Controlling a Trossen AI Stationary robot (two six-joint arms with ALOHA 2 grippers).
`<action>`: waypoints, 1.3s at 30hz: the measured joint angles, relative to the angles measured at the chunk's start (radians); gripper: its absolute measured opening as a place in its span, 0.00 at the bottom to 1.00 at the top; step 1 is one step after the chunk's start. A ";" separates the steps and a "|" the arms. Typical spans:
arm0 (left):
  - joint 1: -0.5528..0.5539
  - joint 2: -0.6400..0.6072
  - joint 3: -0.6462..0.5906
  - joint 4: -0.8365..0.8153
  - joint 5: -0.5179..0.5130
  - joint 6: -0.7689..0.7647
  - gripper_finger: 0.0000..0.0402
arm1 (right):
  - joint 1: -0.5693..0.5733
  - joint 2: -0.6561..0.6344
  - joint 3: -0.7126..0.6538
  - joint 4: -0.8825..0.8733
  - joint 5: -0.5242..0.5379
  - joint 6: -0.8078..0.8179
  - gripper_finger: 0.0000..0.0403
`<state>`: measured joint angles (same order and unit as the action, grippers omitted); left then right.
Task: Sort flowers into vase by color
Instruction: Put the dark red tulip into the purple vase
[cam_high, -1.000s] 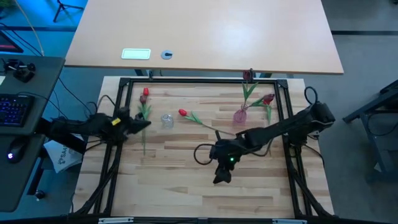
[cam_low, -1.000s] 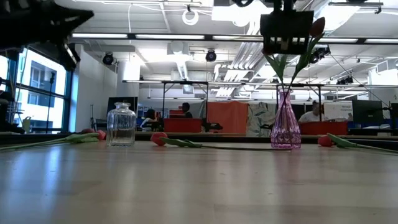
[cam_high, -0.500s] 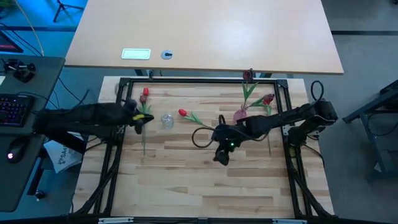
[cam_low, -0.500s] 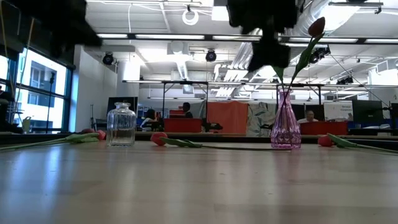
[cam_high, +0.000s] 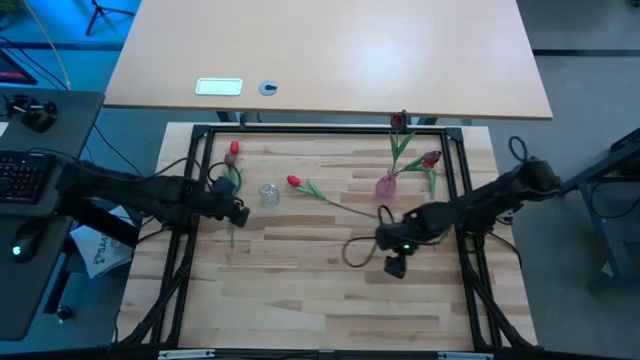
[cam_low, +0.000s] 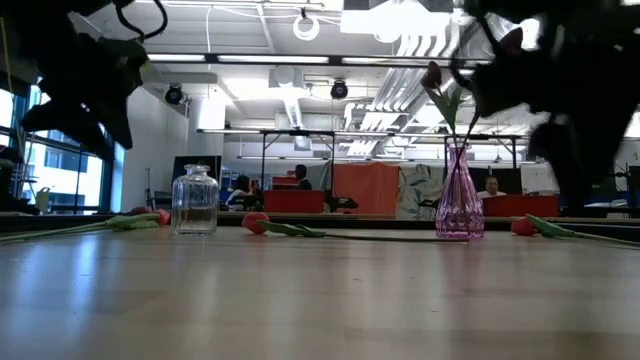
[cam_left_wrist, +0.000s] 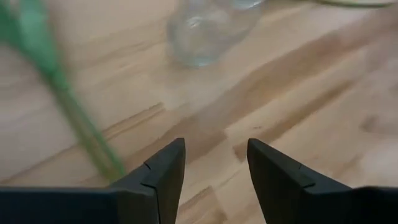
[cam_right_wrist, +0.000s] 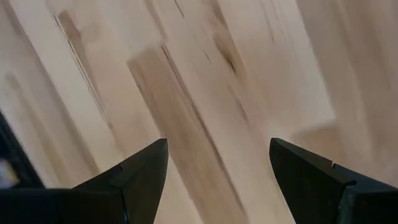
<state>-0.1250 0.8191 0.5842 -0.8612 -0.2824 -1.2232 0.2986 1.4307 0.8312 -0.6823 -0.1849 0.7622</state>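
Note:
A clear glass jar (cam_high: 268, 193) stands at the table's far left, and a pink glass vase (cam_high: 386, 185) at the far right. The vase holds a dark maroon flower (cam_high: 398, 122) by its stem. One red flower (cam_high: 233, 148) lies left of the jar, its long stem (cam_left_wrist: 74, 118) running toward the near edge. Another red flower (cam_high: 293, 181) lies between jar and vase. A dark red flower (cam_high: 431, 158) lies right of the vase. My left gripper (cam_left_wrist: 214, 144) hovers open beside that stem, near the jar (cam_left_wrist: 208, 28). My right gripper (cam_right_wrist: 217, 144) hangs open over bare wood (cam_high: 395, 267).
A black metal frame (cam_high: 320, 130) borders the wooden table. Bare wood fills the table's near half. A larger tan table (cam_high: 330, 50) stands beyond the far edge. A desk with a keyboard (cam_high: 20, 175) stands off to the left. People sit in the room behind (cam_low: 497, 187).
My right gripper has swung toward the table's right edge, away from the middle of the table. My left gripper has shifted a little toward the near edge, beside the left flower's stem. The flowers, jar and vase have stayed in place.

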 joint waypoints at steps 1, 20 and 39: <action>0.000 0.013 0.000 -0.020 -0.014 -0.026 0.41 | 0.008 -0.039 -0.048 0.028 -0.003 0.044 0.68; 0.444 0.303 0.000 -0.025 -0.101 0.160 0.41 | 0.022 -0.343 -0.298 0.250 0.089 0.200 0.68; 0.465 0.550 0.000 0.136 -0.093 0.151 0.41 | 0.022 -0.343 -0.299 0.268 0.167 0.231 0.68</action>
<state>0.3405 1.3689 0.5842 -0.7253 -0.3757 -1.0727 0.3206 1.0874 0.5323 -0.4143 -0.0181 0.9937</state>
